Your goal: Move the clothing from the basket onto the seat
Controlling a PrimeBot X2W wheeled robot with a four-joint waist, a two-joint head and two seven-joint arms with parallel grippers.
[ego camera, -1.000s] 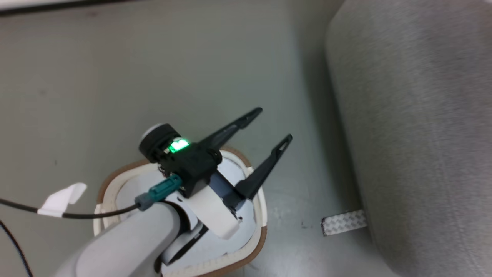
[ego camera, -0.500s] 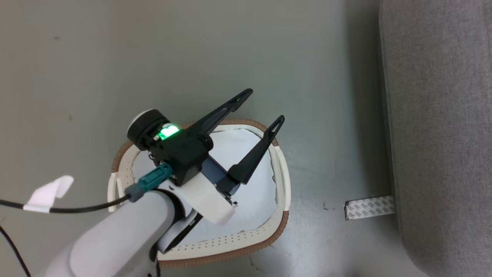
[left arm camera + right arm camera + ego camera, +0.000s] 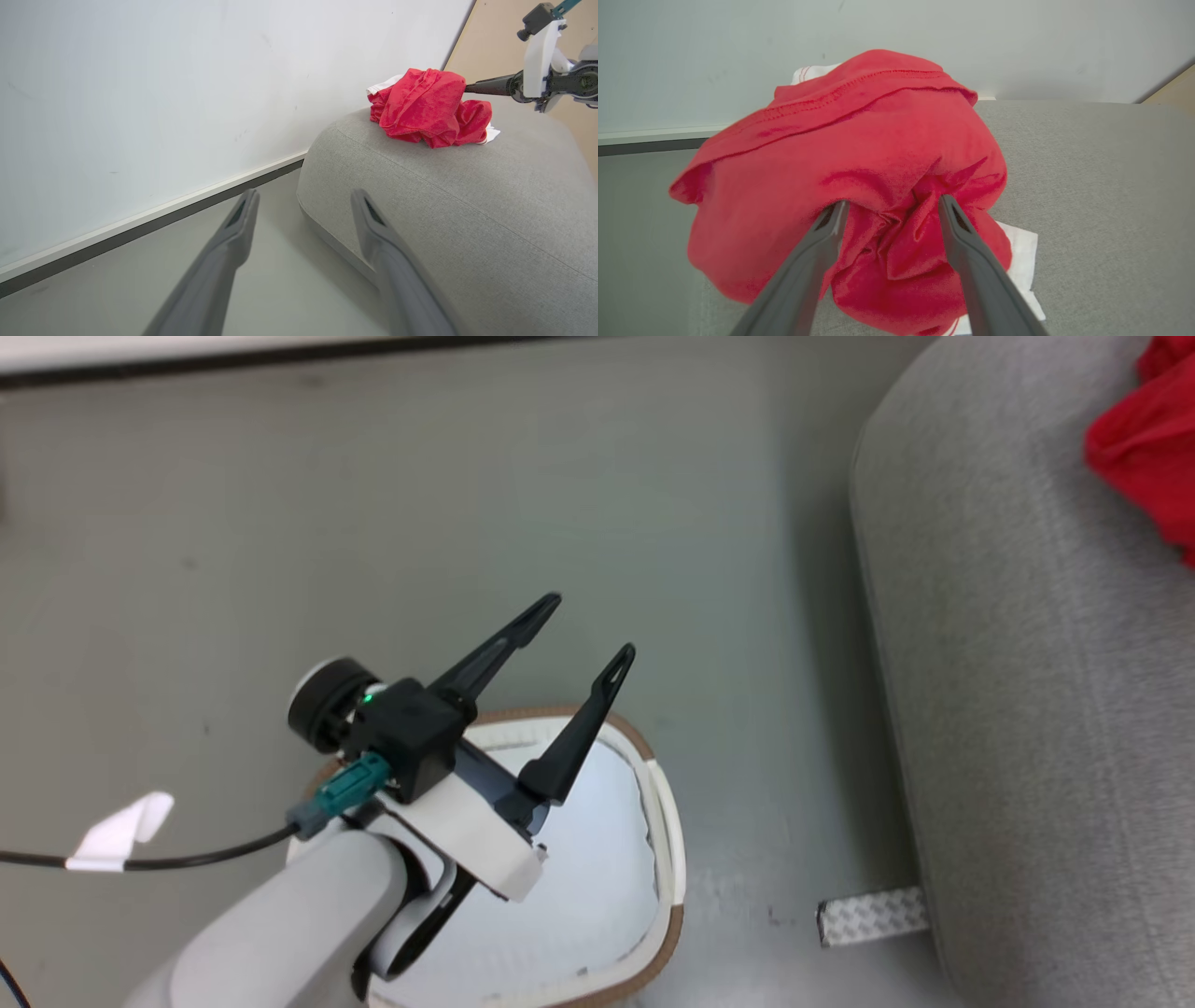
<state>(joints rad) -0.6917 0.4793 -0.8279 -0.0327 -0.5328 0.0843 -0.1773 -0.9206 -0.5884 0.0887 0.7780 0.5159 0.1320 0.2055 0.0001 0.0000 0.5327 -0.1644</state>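
Where our left gripper (image 3: 593,625) hangs above the basket (image 3: 667,859), its two fingers stand wide apart with nothing between them. The basket rests on the grey floor (image 3: 467,504). Beyond it, to our right, a strip of tape (image 3: 873,917) lies on the floor just beside the base of the seat (image 3: 1027,709). Farther on, the clothing (image 3: 859,154) lies crumpled on top of the seat. Our right gripper (image 3: 893,200) is at the clothing, jaws parted, one finger on either side of a bunched red fold. A white wall (image 3: 140,93) stands behind.
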